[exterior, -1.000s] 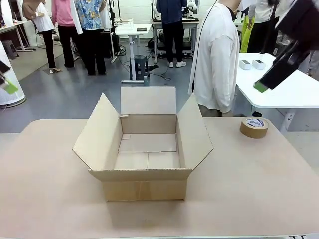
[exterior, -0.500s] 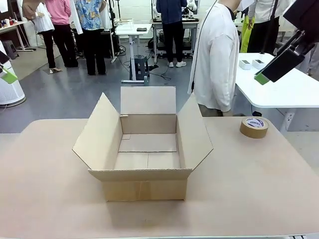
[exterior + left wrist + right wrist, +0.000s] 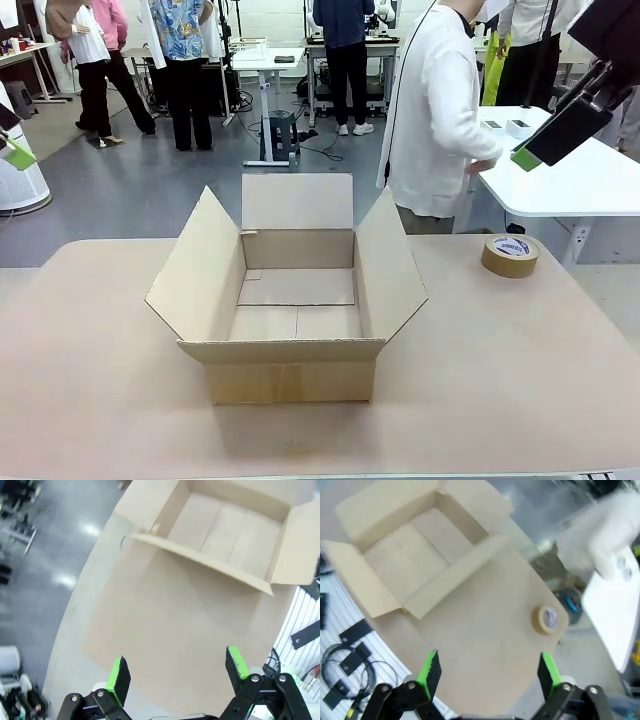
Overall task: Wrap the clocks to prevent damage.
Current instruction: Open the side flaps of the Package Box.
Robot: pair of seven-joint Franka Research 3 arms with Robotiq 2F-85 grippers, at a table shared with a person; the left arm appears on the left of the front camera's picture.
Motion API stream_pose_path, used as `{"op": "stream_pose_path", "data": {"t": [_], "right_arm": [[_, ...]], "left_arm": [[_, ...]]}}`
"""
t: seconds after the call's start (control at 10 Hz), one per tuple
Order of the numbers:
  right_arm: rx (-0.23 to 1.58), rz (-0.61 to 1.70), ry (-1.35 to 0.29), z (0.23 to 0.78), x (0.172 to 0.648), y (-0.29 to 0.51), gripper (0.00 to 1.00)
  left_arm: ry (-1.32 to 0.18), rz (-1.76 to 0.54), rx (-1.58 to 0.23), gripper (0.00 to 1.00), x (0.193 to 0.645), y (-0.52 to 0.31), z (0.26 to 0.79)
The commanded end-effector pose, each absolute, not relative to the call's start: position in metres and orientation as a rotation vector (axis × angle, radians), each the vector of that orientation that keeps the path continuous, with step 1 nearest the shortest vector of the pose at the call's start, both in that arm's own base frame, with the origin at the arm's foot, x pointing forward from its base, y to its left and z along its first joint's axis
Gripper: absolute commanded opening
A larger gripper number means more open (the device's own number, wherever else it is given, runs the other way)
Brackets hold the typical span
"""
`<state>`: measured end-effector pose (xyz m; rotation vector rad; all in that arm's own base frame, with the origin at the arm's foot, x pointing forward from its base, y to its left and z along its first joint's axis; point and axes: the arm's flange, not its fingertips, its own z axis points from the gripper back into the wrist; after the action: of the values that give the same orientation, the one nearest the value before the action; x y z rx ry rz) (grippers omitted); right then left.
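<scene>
The left hand [image 3: 177,672] and right hand [image 3: 487,672] are held high above the counter [image 3: 500,380], spread wide, empty. Both are cropped at the front view's side edges.

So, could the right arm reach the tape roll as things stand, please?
Probably yes: the right gripper hangs open above the table, and the tape roll lies flat by itself there, with nothing between them.

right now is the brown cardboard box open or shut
Open: the brown cardboard box has its four flaps spread outward, and its bare inside floor shows, with nothing in it.
</scene>
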<state>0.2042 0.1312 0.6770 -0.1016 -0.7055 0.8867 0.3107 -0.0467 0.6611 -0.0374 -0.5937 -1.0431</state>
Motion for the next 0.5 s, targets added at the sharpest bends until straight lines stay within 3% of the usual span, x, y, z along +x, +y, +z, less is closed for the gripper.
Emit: {"op": "stream_pose_path", "data": {"t": [0.0,0.2,0.4], "right_arm": [[0.117,1.029,-0.693,0.680,0.234,0.092,1.00],[0.291,1.038,-0.718,0.669,0.253,0.054,1.00],[0.322,0.957,-0.782,0.660,0.260,0.008,1.00]], "left_arm": [[-0.585,-1.278,-0.311,1.00,0.333,-0.024,0.673],[-0.599,-1.364,-0.423,1.00,0.356,0.002,0.671],[-0.671,-1.341,-0.454,1.00,0.358,0.034,0.652]]}}
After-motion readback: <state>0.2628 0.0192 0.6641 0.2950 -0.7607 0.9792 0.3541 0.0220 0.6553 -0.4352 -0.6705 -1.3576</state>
